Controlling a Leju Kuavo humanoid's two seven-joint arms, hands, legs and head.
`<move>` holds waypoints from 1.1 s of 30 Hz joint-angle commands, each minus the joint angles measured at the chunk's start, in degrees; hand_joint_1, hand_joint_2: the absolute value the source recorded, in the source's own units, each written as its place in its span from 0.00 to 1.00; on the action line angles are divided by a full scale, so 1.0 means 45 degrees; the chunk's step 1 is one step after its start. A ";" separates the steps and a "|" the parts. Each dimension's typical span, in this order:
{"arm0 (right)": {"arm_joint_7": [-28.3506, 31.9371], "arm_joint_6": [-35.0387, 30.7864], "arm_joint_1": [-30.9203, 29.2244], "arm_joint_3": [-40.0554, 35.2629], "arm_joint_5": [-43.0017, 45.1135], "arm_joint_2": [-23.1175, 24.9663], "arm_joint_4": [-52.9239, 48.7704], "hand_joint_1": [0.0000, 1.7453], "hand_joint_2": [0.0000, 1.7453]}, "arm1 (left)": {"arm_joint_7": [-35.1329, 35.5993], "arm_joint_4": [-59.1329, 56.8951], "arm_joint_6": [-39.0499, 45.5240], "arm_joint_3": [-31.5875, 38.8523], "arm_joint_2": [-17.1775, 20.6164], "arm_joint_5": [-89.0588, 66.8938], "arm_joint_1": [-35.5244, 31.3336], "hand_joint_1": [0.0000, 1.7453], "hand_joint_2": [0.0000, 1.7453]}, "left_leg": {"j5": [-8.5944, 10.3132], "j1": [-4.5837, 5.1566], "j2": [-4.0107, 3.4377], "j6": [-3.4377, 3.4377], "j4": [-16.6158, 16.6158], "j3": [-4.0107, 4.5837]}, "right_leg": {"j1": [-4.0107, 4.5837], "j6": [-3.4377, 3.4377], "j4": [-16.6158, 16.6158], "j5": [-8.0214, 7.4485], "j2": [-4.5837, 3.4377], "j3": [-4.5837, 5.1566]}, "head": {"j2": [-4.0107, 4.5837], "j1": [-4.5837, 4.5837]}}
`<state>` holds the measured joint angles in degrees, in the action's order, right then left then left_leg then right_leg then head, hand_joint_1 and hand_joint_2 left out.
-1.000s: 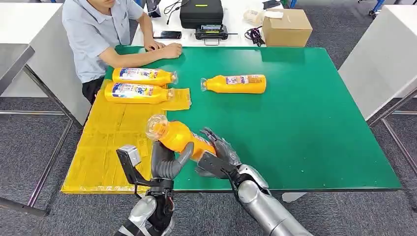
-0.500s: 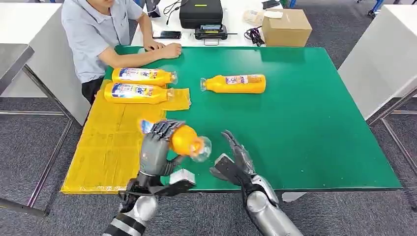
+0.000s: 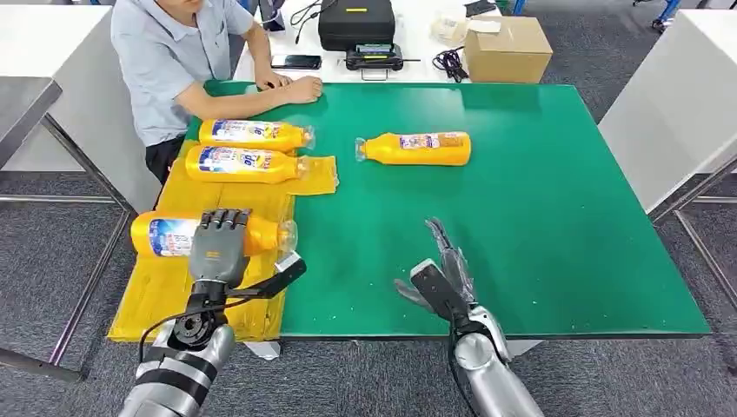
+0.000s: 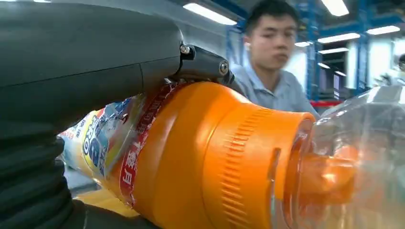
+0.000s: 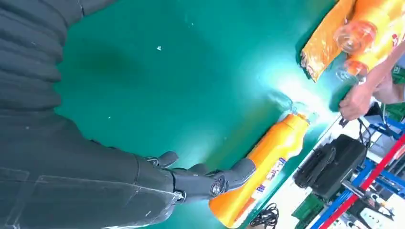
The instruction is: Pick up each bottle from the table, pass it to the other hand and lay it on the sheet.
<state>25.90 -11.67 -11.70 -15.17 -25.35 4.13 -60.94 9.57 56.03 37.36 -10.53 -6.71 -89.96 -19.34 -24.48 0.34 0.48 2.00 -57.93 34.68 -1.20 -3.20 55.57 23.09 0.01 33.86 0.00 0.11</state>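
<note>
Gripping an orange bottle (image 3: pixel 174 235) around its middle, the left hand (image 3: pixel 219 246) holds it level over the near part of the yellow sheet (image 3: pixel 165 291), clear cap pointing toward the green desk (image 3: pixel 539 217); the fingers (image 3: pixel 222 219) wrap over the top of the body. I cannot tell whether the bottle is already resting on the sheet or is just above it. The right hand (image 3: pixel 441 274) hovers near the desk's front edge holding nothing, its fingers straight and spread apart.

The step in hand looks like laying this bottle down. Done well, it means lowering the bottle flat, parallel to the two bottles on the sheet (image 3: pixel 248 149), and loosening the grip only once the full length is supported, since a round bottle is likely to roll. Its base hangs close to the sheet's outer edge, so a nudge inward would be safer.

One more bottle on the desk (image 3: pixel 415 148) lies well apart from the sheet, within the right hand's side. A person's forearm (image 3: pixel 252 97) rests on the far corner, just beyond the placed bottles; a black case (image 3: pixel 355 22) and a cardboard box (image 3: pixel 507 48) stand behind the desk, out of the way.
</note>
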 commanded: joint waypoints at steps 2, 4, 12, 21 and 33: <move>0.0048 0.0604 -0.0556 0.0495 -0.0011 0.0152 0.0344 0.00 1.00 | 0.0961 -0.4828 -0.1299 -0.2011 0.1170 -0.0008 -0.2625 1.00 1.00 | -0.0012 -0.0013 0.0009 -0.0029 -0.0002 -0.0035 | 0.0018 0.0033 -0.0001 0.0016 0.0019 -0.0041 | 0.0000 0.0005; 0.0048 0.0625 -0.0589 0.0502 -0.0008 0.0153 0.0375 0.00 1.00 | 0.0934 -0.5011 -0.1285 -0.1899 0.1130 0.0097 -0.2714 1.00 1.00 | -0.0011 -0.0013 -0.0001 -0.0031 -0.0003 -0.0028 | 0.0018 0.0036 0.0002 0.0011 0.0005 -0.0031 | 0.0000 -0.0005; 0.0073 0.0814 -0.0547 0.0539 -0.0011 0.0147 0.0294 0.00 1.00 | -0.0465 -0.5521 -0.1811 -0.1627 0.0511 0.1137 -0.2930 1.00 1.00 | -0.0008 -0.0011 0.0003 -0.0016 -0.0004 -0.0009 | 0.0014 0.0019 0.0001 0.0008 0.0009 -0.0011 | 0.0000 -0.0005; 0.0065 0.0957 -0.0628 0.0499 -0.0097 0.0176 0.0262 0.00 1.00 | -0.1402 -0.5516 -0.2789 -0.1241 0.0145 0.2864 -0.3101 0.75 1.00 | -0.0017 -0.0016 0.0002 -0.0026 -0.0009 -0.0028 | 0.0020 0.0032 0.0000 0.0011 0.0007 -0.0039 | 0.0000 -0.0005; 0.0039 0.1038 -0.0825 0.0500 -0.0174 0.0172 0.0467 0.00 1.00 | -0.1303 -0.6107 -0.3009 -0.1208 0.0316 0.3412 -0.3278 0.00 1.00 | -0.0011 -0.0007 -0.0013 -0.0018 0.0005 -0.0038 | 0.0011 0.0022 -0.0004 0.0005 -0.0009 -0.0038 | 0.0000 -0.0005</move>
<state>26.27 -7.47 -12.97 -13.68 -26.18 4.85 -61.26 3.43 34.62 24.46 -16.57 -5.49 -74.79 -32.01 -24.47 0.34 0.54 2.00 -57.93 34.66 -1.20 -3.20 55.58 23.08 0.05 33.81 0.00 0.09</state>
